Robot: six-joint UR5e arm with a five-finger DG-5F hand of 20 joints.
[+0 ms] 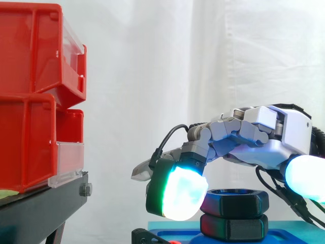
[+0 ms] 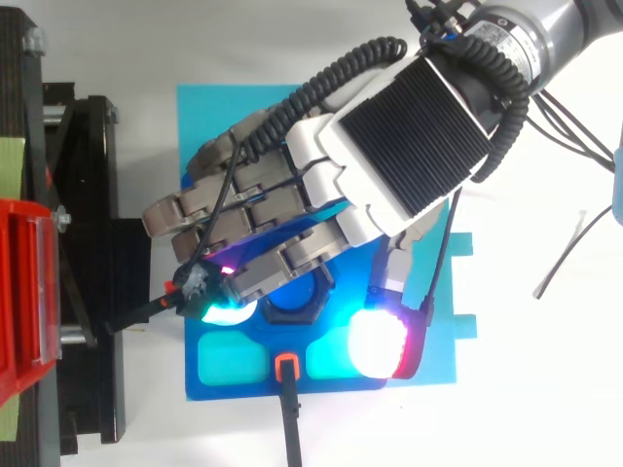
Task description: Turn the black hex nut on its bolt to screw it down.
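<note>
Fingers (image 1: 177, 190) curl round black hex nut (image 1: 236, 199); red bins (image 1: 30, 101) stand apart.

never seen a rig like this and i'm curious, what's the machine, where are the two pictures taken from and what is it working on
It is a robot arm ending in a mechanical hand. One picture is taken from the side, level with the work. The other looks straight down on it. Both show the same moment. On a blue plate sits a black hex nut, which the robot is meant to turn and screw down. The hand is right over the nut, but I cannot tell whether it grips it. On the left are red bins on a black stand, with a white curtain behind.
</note>
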